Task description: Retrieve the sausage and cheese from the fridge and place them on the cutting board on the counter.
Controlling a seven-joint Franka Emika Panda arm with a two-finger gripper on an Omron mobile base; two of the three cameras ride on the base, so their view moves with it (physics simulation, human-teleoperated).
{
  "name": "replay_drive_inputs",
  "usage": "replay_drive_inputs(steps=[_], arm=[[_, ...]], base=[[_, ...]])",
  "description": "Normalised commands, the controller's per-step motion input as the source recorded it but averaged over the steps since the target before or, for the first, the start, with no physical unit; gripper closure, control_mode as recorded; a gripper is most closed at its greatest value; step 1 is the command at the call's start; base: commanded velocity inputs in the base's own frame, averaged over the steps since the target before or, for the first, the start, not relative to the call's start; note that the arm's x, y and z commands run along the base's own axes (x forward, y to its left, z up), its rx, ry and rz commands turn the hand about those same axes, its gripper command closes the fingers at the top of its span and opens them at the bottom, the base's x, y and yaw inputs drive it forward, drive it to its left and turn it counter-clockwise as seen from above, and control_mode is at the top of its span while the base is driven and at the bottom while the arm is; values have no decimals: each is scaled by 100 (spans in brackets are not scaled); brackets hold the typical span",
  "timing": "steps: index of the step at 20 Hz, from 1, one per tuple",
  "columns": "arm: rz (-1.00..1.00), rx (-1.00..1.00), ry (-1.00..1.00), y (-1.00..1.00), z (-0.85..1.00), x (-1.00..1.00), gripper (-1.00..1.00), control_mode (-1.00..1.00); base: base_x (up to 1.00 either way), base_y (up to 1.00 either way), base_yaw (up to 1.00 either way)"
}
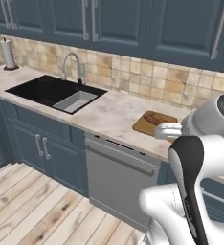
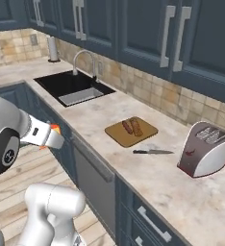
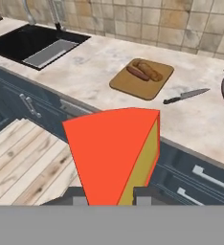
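The gripper [image 3: 111, 196] is pinching the cheese [image 3: 115, 153] by its narrow end, out over the floor short of the surface [image 3: 99, 64]. The wedge looks light and stiff, maybe slick. The sausage [image 3: 138, 73] is already on the cutting board [image 3: 133, 85].

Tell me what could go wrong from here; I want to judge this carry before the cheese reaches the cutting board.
1. The pincer grips only the narrow tip of the cheese, out over the floor, short of the counter; a slip would likely drop it.
2. The cutting board already holds two brown pieces, so the wedge could land on them or nudge them off.
3. A knife lies beside the board; a wide approach might knock it.
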Motion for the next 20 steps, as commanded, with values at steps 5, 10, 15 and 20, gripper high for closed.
replay_drive_inputs(steps=[5, 10, 15, 20], arm=[[0, 0, 0, 0, 0, 0, 100, 100], [0, 0, 0, 0, 0, 0, 100, 100], [0, 0, 0, 0, 0, 0, 100, 100], [0, 0, 0, 0, 0, 0, 100, 100]], base=[[53, 26, -20], [41, 43, -32], [30, 23, -40], [29, 36, -38]])
